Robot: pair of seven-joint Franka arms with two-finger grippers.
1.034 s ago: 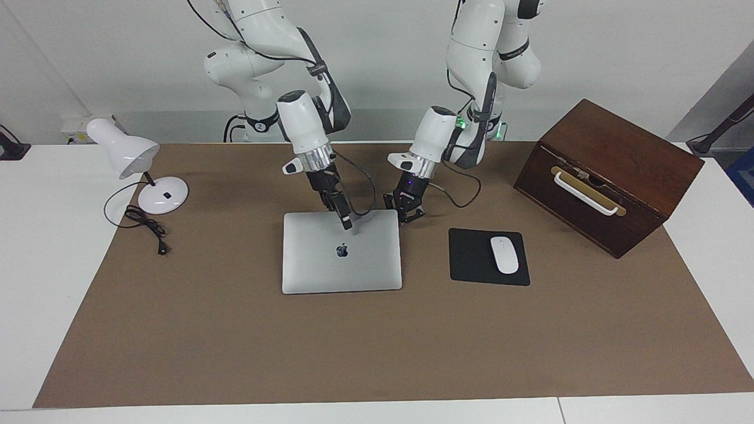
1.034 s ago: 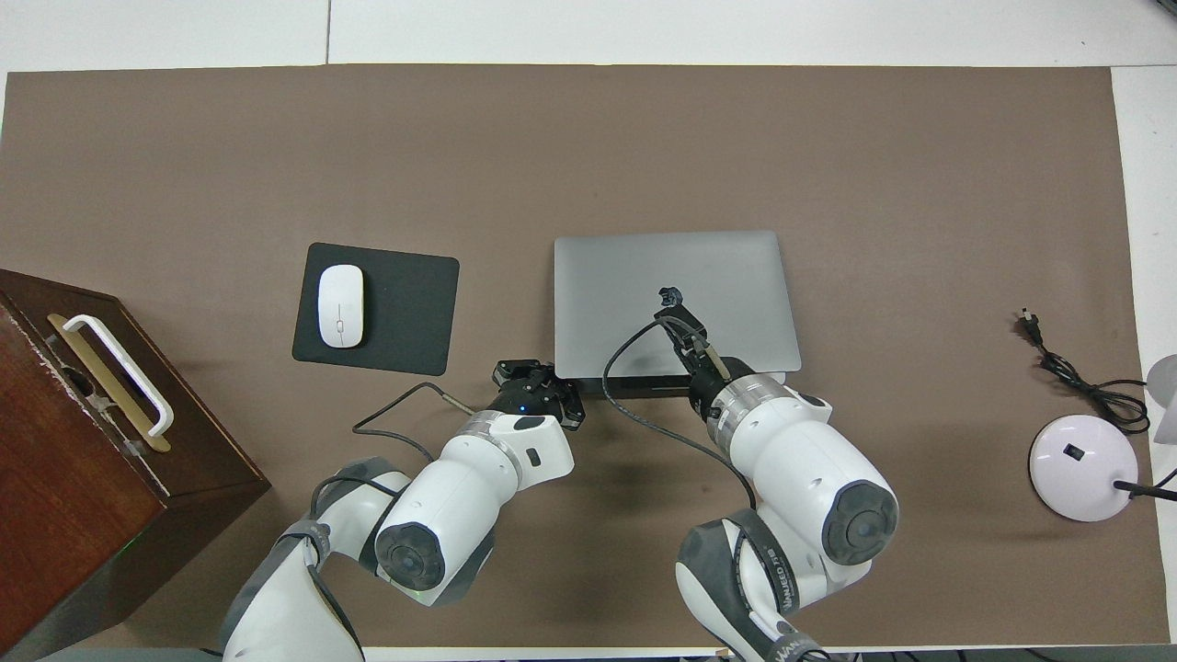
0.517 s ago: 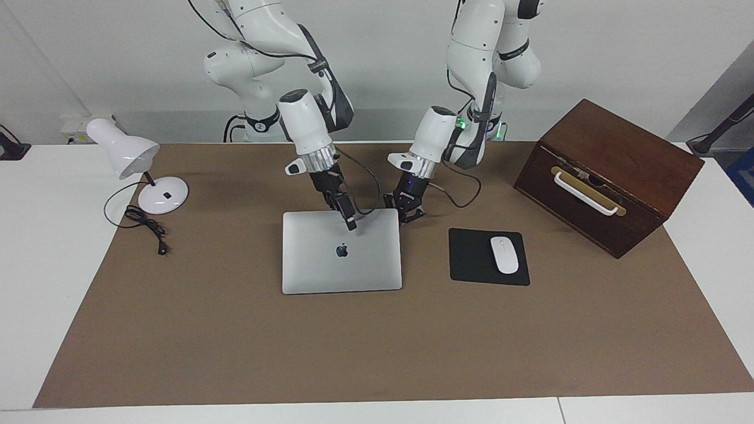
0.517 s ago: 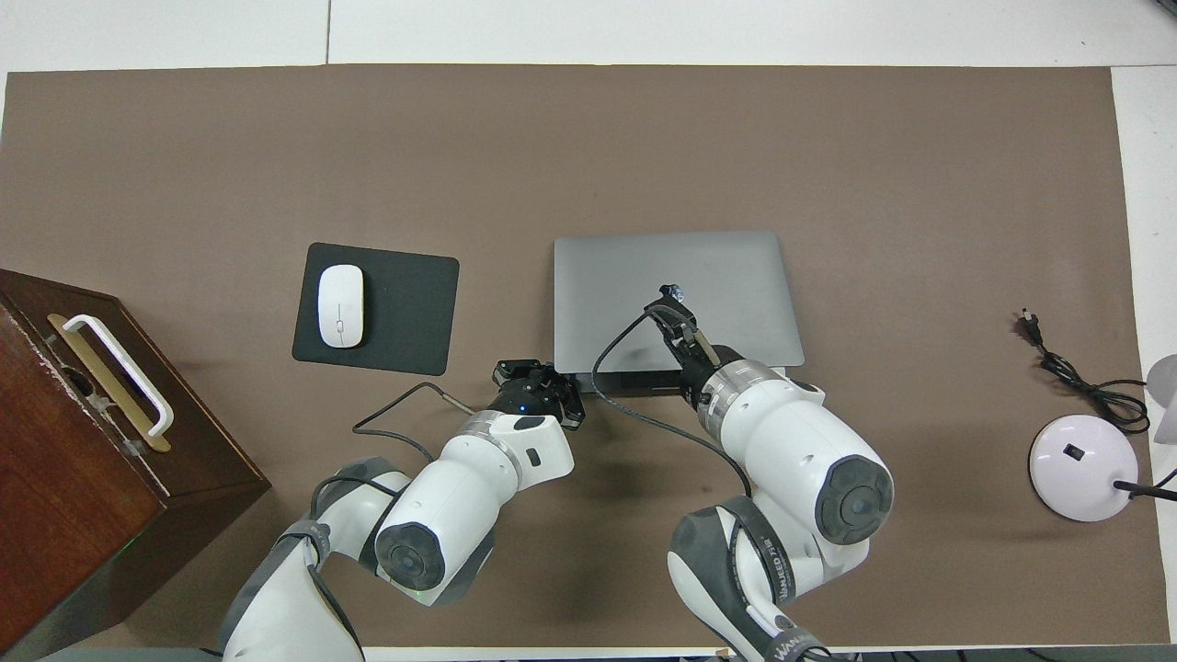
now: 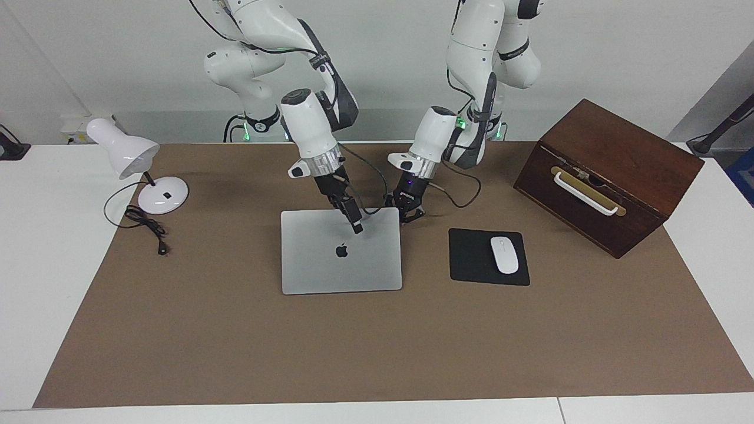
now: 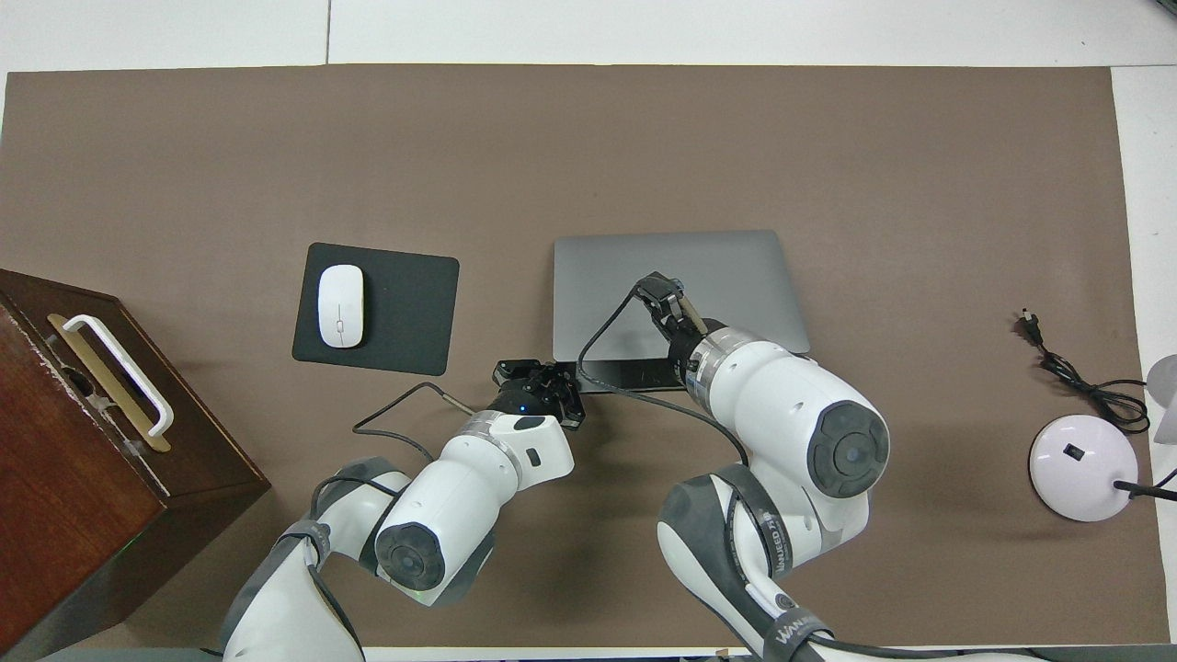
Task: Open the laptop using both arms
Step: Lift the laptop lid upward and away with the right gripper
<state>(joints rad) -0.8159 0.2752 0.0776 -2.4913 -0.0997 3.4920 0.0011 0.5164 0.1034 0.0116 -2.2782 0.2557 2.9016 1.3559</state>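
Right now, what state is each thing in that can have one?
laptop, lid tilted up a little at the edge nearer to the robots, dark base showing beneath.
right gripper, open, at the raised lid edge.
left gripper, shut, at the laptop's corner toward the left arm's end.
desk lamp, unplugged, its plug lying on the mat.
wooden box, closed.
mouse, resting on the mousepad.

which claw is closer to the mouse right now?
Left. The left claw is down at the laptop's corner nearest the mousepad holding the mouse. The right claw sits over the laptop lid, about half a laptop's breadth more toward the lamp.
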